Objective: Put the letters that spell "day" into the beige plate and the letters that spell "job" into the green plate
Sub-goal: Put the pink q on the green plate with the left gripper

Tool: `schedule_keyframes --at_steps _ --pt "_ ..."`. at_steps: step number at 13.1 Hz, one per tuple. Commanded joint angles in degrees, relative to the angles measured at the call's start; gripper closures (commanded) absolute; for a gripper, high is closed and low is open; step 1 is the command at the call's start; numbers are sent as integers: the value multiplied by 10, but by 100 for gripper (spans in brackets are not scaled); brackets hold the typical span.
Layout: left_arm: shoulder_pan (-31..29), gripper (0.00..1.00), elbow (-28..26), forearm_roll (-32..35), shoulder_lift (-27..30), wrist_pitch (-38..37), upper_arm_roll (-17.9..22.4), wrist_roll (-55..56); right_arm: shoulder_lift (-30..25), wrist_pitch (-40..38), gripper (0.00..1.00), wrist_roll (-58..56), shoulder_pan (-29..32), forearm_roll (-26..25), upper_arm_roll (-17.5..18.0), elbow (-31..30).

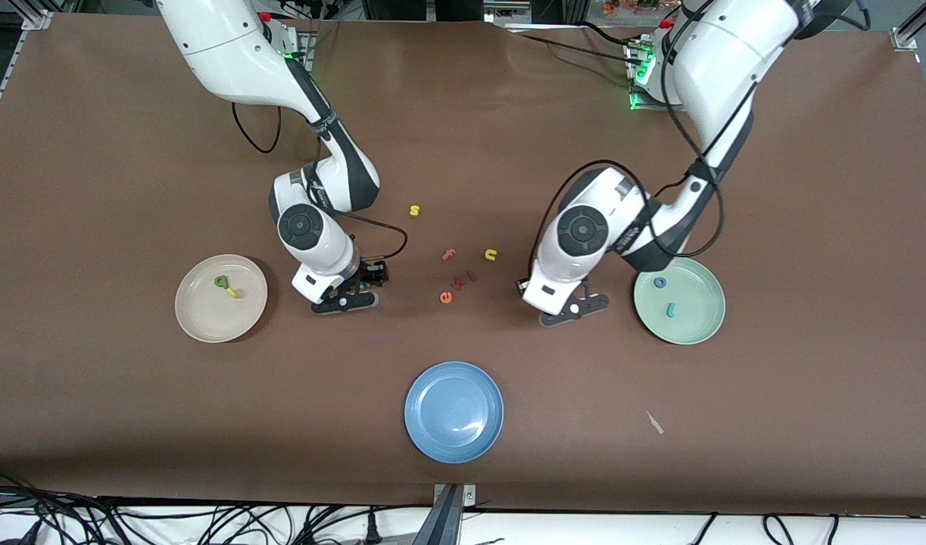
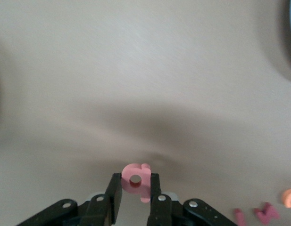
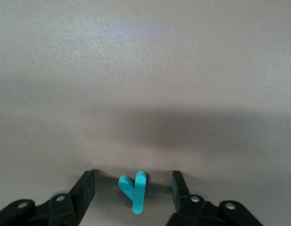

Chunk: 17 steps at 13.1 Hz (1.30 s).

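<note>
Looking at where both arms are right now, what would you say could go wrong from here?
The right gripper straddles the teal y with its fingers apart; the y lies skewed, so it might twist or slip as they shut. The left gripper pinches the pink b only at its edge, so it might drop before reaching the green plate.

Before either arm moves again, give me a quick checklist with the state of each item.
1. Left gripper shut on the pink b: ok.
2. Teal y sits between the right gripper's fingers: ok.
3. Right gripper gripping the y: not ok, gaps on both sides.
4. Green a and yellow d in the beige plate: ok.
5. Dark blue o and light blue j in the green plate: ok.
6. Whether the y is still on the table: yes.
</note>
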<state>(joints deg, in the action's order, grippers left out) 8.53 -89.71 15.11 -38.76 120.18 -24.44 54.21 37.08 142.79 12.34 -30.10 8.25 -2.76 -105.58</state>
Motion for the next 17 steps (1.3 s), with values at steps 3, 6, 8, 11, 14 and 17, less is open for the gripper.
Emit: schedule_keyframes --at_steps 3,6,8,11,14,17 --pt "-83 94 -38 -3 77 -75 -2 -176 -1 -7 33 4 -7 -9 -5 -4" --pt "-141 96 -63 -1 83 -69 -2 -269 -1 -8 38 4 -7 -9 -5 -4" --pt "-164 96 -91 -1 86 -54 -2 -299 -1 -9 42 4 -7 -9 -5 -4" --pt "-214 96 -218 10 123 84 -2 -358 -1 -11 46 15 -7 -9 -5 -4" --pt "-237 95 -250 11 135 98 -2 -379 -1 -12 51 22 -13 -9 -4 -4" --pt "-279 95 -254 11 129 105 -2 -445 -1 -12 57 32 -16 -9 -5 -4"
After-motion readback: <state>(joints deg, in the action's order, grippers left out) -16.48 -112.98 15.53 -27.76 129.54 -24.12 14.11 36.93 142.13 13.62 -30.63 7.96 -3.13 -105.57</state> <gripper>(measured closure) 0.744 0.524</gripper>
